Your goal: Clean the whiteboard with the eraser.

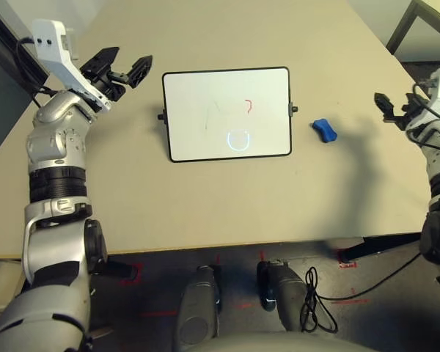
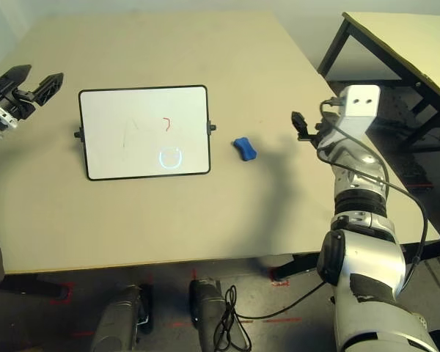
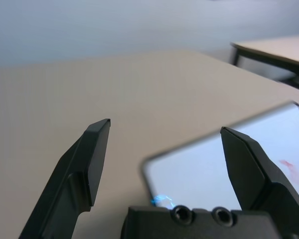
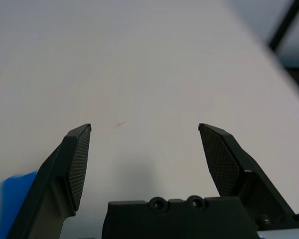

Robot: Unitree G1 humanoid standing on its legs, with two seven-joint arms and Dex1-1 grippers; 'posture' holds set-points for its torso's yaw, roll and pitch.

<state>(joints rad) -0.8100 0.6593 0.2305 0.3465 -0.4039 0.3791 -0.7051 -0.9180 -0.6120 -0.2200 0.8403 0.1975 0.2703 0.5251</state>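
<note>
The whiteboard (image 1: 227,114) lies flat at the table's middle, bearing a small red mark, faint grey strokes and a bluish ring near its front edge. Just right of the board's knob sits the blue eraser (image 1: 324,130), alone on the table. My left gripper (image 1: 125,66) hovers open off the board's far left corner, holding nothing; the left wrist view has its open gripper (image 3: 164,124) off to the left of the whiteboard (image 3: 229,169). My right gripper (image 2: 302,126) hangs open and empty a short way right of the eraser (image 2: 244,149). A blue edge of the eraser (image 4: 12,199) shows beside the right fingers (image 4: 77,159).
The beige table (image 1: 227,205) has bare surface in front of and behind the board. A second table (image 2: 403,37) with dark legs stands at the back right. Black cables lie on the floor below the front edge.
</note>
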